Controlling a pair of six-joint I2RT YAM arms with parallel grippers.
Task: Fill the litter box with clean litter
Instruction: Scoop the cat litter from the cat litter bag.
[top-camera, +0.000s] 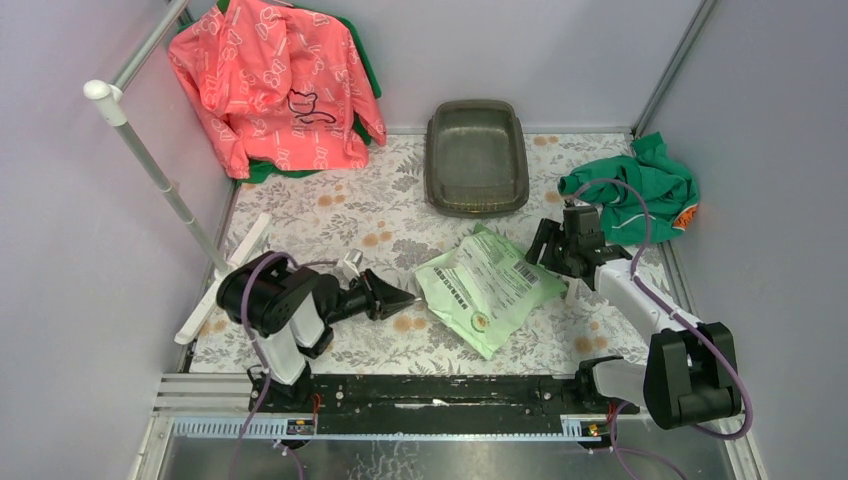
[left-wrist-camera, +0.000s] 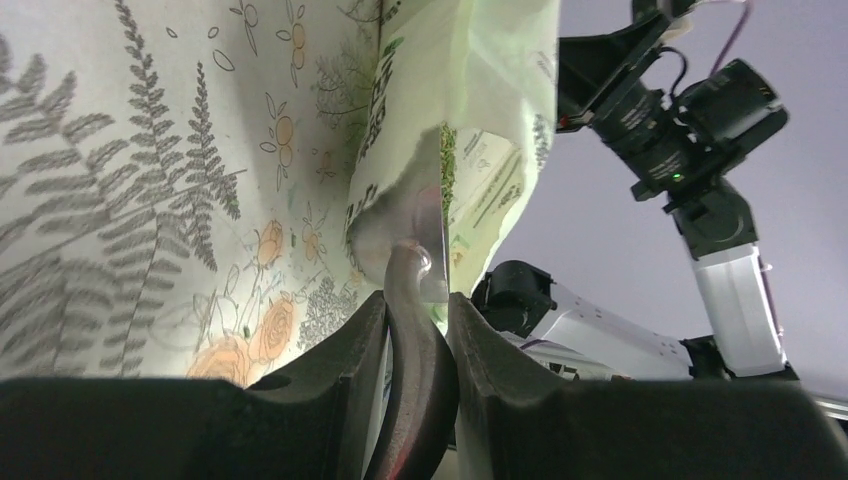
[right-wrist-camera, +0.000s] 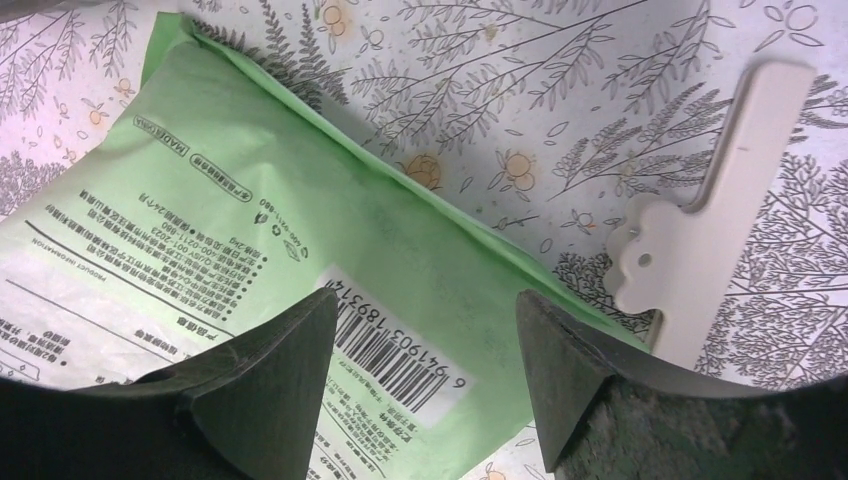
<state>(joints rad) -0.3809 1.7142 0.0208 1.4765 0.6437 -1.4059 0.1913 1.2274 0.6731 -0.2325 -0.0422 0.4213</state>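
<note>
**On a floral tabletop, two arms meet at a green bag**

At the far edge of the table, near the back wall, sits the dark grey-olive rectangular plastic litter box (top-camera: 476, 158) with rounded corners and a raised rim. It stands flat on the grey floral cloth (top-camera: 330, 210), apart from both arms.

Nearer the arms lies a light green printed plastic bag (top-camera: 487, 287), flat and turned at an angle. The left gripper (top-camera: 400, 298) reaches in low from the left, its tip at the bag's left corner. In its wrist view, its jaws are nearly together, pinching the dark curved handle of a knife that runs up to the bag's edge.

The right gripper (top-camera: 548, 252) hangs over the bag's right corner, above the barcode. Its jaws are spread wide and nothing is between them. A white plastic clip (right-wrist-camera: 700, 250) lies on the cloth just beside that corner.

A pink patterned jacket (top-camera: 275, 85) hangs at the back left. A crumpled green garment (top-camera: 635, 185) lies at the right.
</note>
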